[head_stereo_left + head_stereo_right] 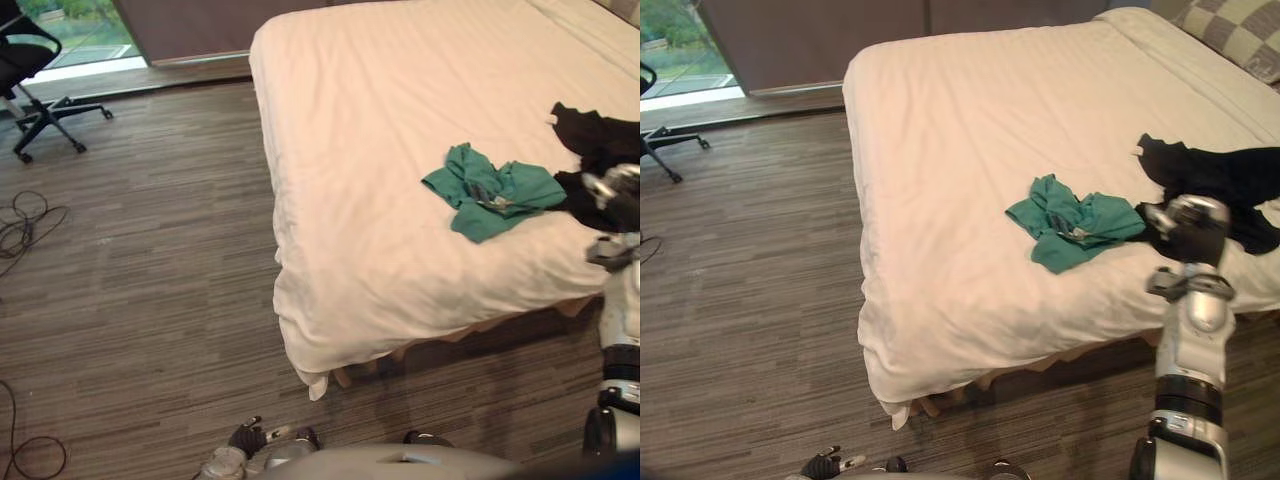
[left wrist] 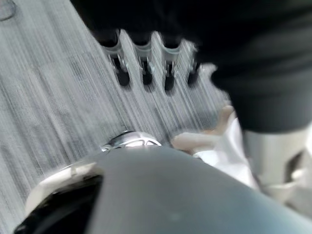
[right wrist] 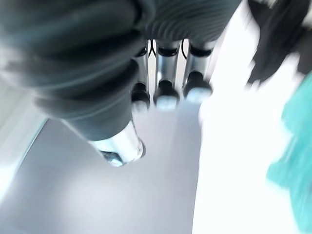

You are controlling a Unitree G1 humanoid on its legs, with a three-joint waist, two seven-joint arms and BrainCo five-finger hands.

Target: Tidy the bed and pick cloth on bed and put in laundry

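The robot's right hand [image 1: 1180,232] moves quickly over the near edge of the bed [image 1: 380,100], close to two garments awaiting the laundry. A crumpled green cloth [image 1: 1075,225] lies just beside the hand on the robot's left, its longer spread running across the mattress towards the hand. A black cloth [image 1: 1225,175] sprawls just beyond the hand and to its right, partly hidden behind it. In the right wrist view the fingers [image 3: 165,83] are curled nearly shut and hold nothing. The left hand [image 1: 245,438] hangs low over the floor, well away from both garments, its fingers [image 2: 168,63] straight and empty. The right arm is therefore judged far better placed for either garment. A checked pillow [image 1: 1240,30] rests at the bed's head.
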